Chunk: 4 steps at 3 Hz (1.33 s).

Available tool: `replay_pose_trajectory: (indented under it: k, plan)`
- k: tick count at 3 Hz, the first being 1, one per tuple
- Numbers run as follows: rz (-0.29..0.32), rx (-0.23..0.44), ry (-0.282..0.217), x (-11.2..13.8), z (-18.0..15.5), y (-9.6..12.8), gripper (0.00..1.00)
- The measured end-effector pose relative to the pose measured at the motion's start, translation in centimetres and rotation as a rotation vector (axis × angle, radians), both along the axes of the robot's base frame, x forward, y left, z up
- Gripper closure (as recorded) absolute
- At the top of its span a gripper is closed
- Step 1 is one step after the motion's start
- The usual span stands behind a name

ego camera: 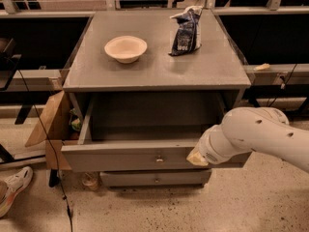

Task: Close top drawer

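1. Saw a grey-painted wooden cabinet (227,98) standing mid-view on a speckled floor, its flat tabletop (154,69) carrying two things.
2. Saw a thick white robot arm (263,134) reaching in from the right edge, low in front of the cabinet's right side.
3. Found the wide, shallow grey wooden top drawer (120,156) pulled well out of the cabinet, just under the tabletop, its hollow inside open to view and its flat front panel facing the camera.
4. Noted a brown cardboard box (50,122) leaning just beside the cabinet's left side.
5. Noted a matching grey drawer front (145,179) below the top drawer, shut flush.
6. Saw a crumpled dark blue bag (186,30) standing on the back right of the tabletop, well apart from the edge.
7. Saw a round cream bowl (125,48) sitting upright on the back left of the tabletop, apart from the bag.
8. Spotted a white shoe (17,185) at the lower left edge, on the floor.
9. Found the gripper (196,157) at the arm's end, a pale yellowish tip against the right part of the top drawer's front panel; open or closed could not be told.
10. Picked out a small brass knob (158,158) at the centre of the top drawer's front, left of the gripper and apart from it.
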<state>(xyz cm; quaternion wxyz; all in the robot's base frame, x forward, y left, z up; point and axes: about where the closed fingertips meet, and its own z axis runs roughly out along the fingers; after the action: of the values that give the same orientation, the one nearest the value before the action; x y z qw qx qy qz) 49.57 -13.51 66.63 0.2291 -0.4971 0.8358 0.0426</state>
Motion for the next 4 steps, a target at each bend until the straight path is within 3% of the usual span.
replay_pose_trajectory:
  k: [2, 3, 4]
  plan:
    - [-0.006, -0.015, -0.011, 0.96, 0.27, -0.01, 0.07]
    - [-0.006, -0.015, -0.011, 0.41, 0.27, -0.03, 0.00]
    - [-0.017, -0.023, -0.003, 1.27, -0.12, -0.29, 0.00]
